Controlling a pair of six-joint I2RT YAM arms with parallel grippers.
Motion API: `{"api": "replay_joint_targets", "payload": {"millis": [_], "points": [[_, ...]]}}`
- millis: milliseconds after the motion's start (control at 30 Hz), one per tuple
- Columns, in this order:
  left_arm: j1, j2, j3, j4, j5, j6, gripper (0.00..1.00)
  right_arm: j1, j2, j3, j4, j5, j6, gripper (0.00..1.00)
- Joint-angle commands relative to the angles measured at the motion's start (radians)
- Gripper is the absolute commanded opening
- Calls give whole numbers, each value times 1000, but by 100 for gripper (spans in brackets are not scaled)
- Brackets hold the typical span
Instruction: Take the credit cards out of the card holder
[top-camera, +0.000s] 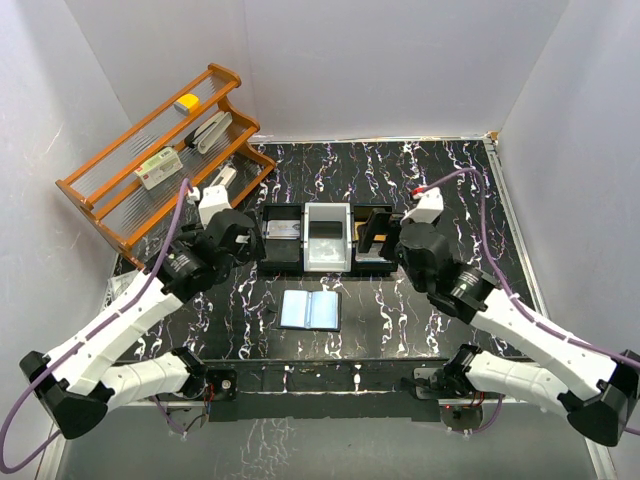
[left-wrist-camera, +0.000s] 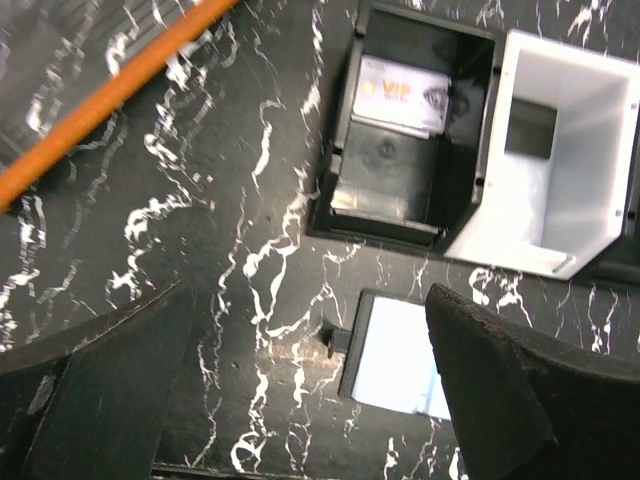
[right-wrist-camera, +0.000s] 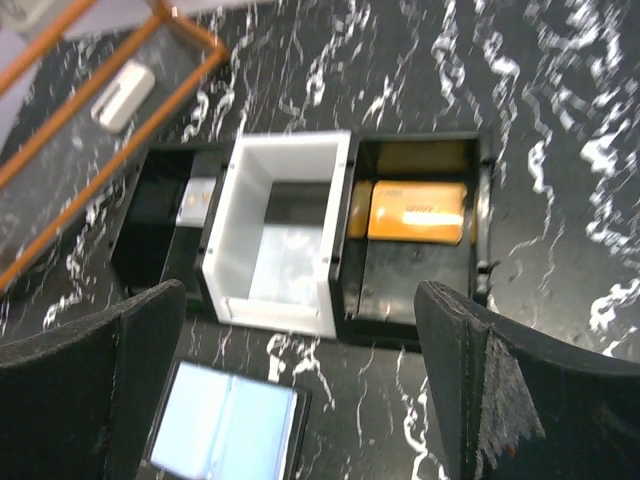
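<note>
Black marbled tabletop (top-camera: 400, 325), white walls (top-camera: 380, 60)

The pale card (left-wrist-camera: 400, 95) in the black tray (left-wrist-camera: 385, 170) reads "VIP".

Overhead view was bright and evenly lit by diffuse light from above. The walls (top-camera: 400, 70) were pale and clean, with only soft shade on the counter (top-camera: 440, 180). The card holder (top-camera: 310, 310) showed a pale sheen on its glossy inside. Left wrist view was dimmer but fairly sharp, and the white compartment (left-wrist-camera: 600, 150) was near overexposed. Right wrist view was soft throughout, with the counter's veins smeared at upper right. Fingers (left-wrist-camera: 100, 400) of the left gripper (left-wrist-camera: 307, 292) and of the right gripper (right-wrist-camera: 300, 288) were dark and showed little detail.
</note>
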Motion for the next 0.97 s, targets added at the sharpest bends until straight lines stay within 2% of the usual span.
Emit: {"api": "replay_joint_targets", "payload": {"millis": [0,167,333,500,667,833,933], "points": [[2,-31,84,-88,-163,68,99,-1,-80,-22,174,131,-183,98],[67,-56,112,-69,-158,174,99,-1,-118,-20,275,209,-346,98],[286,-1,151,-93,67,228,99,-24,-56,33,251,278,-427,98],[295,21,210,-78,45,196,99,-92,7,141,116,180,-353,98],[294,88,326,-165,-12,143,99,-100,1,193,79,70,-321,98],[294,111,411,-207,-39,152,99,-100,-15,213,74,69,-323,98],[294,82,392,-155,-32,172,99,-101,-17,218,65,77,-321,98]]}}
